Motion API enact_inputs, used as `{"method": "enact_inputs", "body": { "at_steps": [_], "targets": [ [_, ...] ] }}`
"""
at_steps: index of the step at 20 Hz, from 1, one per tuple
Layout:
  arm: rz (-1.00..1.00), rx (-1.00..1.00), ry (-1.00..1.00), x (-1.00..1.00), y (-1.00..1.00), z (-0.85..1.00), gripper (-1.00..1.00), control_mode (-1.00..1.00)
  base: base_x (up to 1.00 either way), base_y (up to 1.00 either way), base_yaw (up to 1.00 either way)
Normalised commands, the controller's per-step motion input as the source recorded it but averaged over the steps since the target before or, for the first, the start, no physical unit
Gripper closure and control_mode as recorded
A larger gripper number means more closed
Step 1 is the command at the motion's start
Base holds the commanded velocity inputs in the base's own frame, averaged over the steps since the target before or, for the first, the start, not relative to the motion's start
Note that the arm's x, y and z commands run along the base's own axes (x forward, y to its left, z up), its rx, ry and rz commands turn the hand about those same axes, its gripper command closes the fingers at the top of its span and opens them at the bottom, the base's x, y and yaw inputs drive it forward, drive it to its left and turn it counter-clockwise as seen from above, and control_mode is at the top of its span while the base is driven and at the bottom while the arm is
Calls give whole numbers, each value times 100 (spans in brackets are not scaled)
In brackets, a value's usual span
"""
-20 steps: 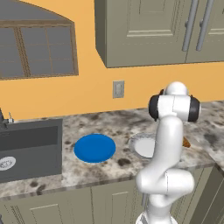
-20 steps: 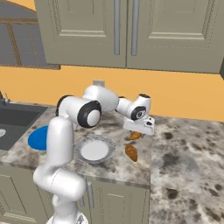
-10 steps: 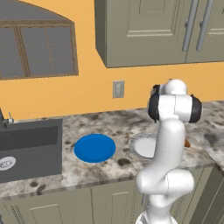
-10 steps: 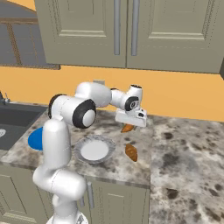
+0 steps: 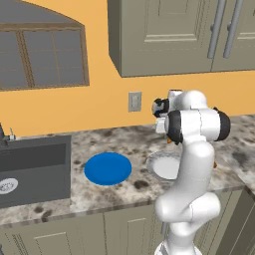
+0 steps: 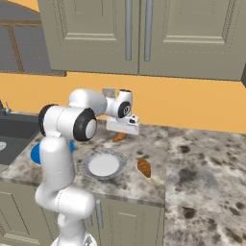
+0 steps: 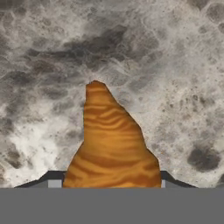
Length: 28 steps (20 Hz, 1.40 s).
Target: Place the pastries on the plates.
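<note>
The end effector [image 6: 122, 132] hangs above the marbled worktop [image 6: 202, 163], near the back wall, with a pastry [image 6: 119, 137] clamped between its two fingers. In the hand view that pastry [image 7: 113, 146] rises from between the dark finger tips, its tapered end pointing away from the camera and speckled stone behind it (the striped golden-brown crust is plain to see). From the right base view the held pastry sits clear of the worktop, behind the white plate [image 6: 103, 165] and not over it.

The second pastry [image 6: 143, 167] lies on the worktop just beside the right edge of the white plate, apart from it. The white plate [image 5: 164, 165] with its grey rim stands near the front edge of the worktop, partly hidden by the arm in the left base view. The blue plate [image 5: 108, 168] lies to its left, between it and the dark sink [image 5: 32, 167]. Both plates carry nothing.
</note>
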Motion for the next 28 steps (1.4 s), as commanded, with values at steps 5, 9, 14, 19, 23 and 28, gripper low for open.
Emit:
{"method": "enact_inputs", "body": {
  "at_steps": [5, 9, 14, 19, 23, 28],
  "targets": [
    [0, -6, -1, -9, 100, 17, 100, -100, 0, 0, 0],
    [0, -1, -1, -29, 88, 30, 100, -100, 0, 0, 0],
    [0, -1, 0, -42, 74, 13, 100, -100, 0, 0, 0],
    [0, 0, 0, -54, 54, 17, 100, -100, 0, 0, 0],
    [0, 0, 0, -37, 62, 14, 100, -100, 0, 0, 0],
    [0, -2, 0, -21, 71, 0, 100, -100, 0, 0, 0]
  ]
}}
